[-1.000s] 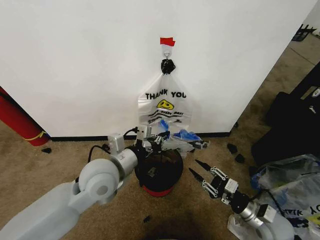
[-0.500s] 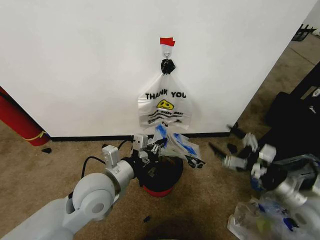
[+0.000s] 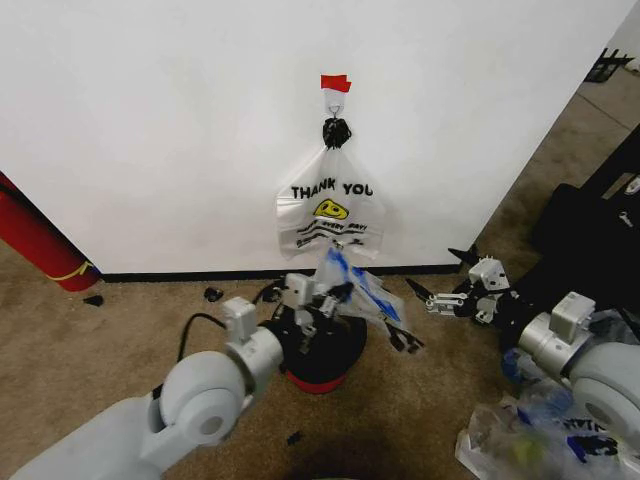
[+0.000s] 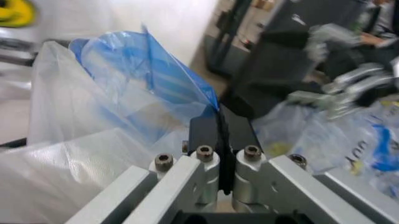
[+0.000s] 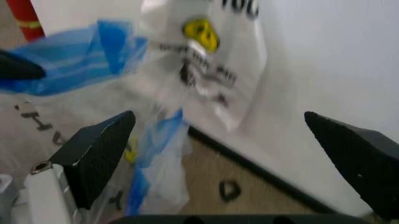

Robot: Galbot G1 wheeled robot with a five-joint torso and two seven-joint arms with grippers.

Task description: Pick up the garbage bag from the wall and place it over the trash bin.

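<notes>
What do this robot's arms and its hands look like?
Both arms are smooth, rounded, pale grey shells with big round joints. A black cable loops beside the left forearm. The left gripper is silver metal with visible screws and black fingertips. The right gripper is silver and black, ending in two pointed black fingers.

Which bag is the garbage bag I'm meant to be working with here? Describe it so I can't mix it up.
Find the white wall and drop to the black-and-red trash bin at its foot. The garbage bag sits just above it, pinched in the left gripper. It is clear with blue patches, unlike the hanging "THANK YOU" bag.
</notes>
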